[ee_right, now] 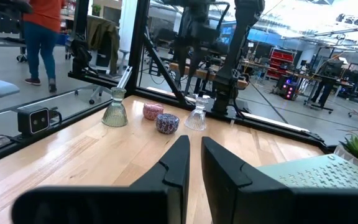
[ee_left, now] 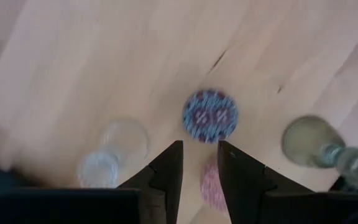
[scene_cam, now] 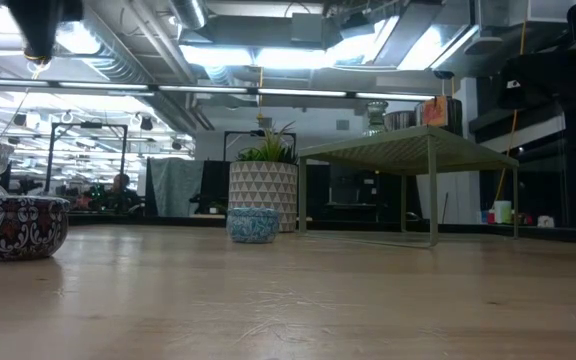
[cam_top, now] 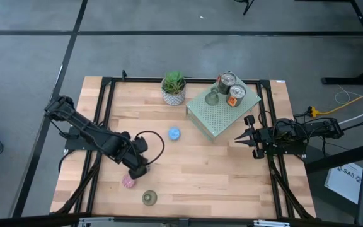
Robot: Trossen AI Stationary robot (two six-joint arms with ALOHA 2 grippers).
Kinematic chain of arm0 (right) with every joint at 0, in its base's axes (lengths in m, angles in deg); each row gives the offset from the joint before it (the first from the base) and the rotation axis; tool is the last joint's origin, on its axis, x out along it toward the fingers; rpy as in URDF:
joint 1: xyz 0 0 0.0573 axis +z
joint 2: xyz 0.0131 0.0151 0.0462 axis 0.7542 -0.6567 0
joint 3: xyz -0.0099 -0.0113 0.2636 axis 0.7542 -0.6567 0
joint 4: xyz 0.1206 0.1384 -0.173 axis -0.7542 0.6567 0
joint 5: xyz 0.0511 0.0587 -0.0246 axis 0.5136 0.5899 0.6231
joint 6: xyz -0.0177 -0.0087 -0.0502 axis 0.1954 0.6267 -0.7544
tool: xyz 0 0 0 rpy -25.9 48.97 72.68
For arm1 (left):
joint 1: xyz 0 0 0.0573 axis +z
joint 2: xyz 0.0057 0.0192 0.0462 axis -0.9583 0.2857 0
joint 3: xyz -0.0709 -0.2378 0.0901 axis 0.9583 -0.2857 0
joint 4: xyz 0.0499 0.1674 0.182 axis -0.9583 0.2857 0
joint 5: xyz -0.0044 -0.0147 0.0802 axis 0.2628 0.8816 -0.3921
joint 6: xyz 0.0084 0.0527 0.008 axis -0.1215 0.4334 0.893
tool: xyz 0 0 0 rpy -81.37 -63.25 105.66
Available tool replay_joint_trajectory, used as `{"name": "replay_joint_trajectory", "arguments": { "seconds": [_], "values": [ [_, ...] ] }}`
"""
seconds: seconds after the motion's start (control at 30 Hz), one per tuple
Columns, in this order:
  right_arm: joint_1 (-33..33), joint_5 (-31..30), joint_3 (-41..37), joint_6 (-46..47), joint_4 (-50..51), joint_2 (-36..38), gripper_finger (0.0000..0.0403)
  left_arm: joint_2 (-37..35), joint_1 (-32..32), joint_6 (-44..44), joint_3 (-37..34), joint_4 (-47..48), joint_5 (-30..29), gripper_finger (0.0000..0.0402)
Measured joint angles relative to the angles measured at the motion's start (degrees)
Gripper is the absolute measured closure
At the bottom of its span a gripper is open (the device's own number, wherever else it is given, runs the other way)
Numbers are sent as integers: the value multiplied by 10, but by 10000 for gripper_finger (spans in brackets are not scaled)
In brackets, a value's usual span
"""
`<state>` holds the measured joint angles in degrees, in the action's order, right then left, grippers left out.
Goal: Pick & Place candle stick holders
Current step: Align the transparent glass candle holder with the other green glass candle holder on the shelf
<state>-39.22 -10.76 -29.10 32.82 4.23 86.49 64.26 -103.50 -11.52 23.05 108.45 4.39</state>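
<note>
Listing from the high view: left gripper (cam_top: 137,169) above the pink holder (cam_top: 128,181), olive-gold holder (cam_top: 149,198) near; blue holder (cam_top: 174,133) mid-table; two metal cans (cam_top: 230,88) on the green slab (cam_top: 216,113); right gripper (cam_top: 247,137) beside the slab, jaws closed. Low view: purple mosaic holder (scene_cam: 13,226) nearest. Left wrist view: jaws slightly parted, holding nothing, over the mosaic and pink holders; clear glass holder (ee_left: 114,152) beside. Right wrist view: four holders in a row.

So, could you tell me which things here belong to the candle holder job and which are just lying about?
Job: blue holder, pink holder, olive-gold holder, purple mosaic holder, clear glass holder.
Lying about: potted plant, pale green perforated slab, two metal cans.
</note>
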Motion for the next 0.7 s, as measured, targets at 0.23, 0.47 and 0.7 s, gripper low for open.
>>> {"name": "replay_joint_trajectory", "arguments": {
  "seconds": [0.23, 0.47, 0.7],
  "values": [
    [0, 0, 0, 0, 0, 0, 359, 1, -10, -76, -48, 14, 11, 309],
    [0, 0, 0, 0, 0, 0, 359, 1, -9, -88, -88, 18, 42, 311],
    [0, 0, 0, 0, 0, 0, 359, 1, -9, -138, -109, 40, 42, 311]
  ]
}}
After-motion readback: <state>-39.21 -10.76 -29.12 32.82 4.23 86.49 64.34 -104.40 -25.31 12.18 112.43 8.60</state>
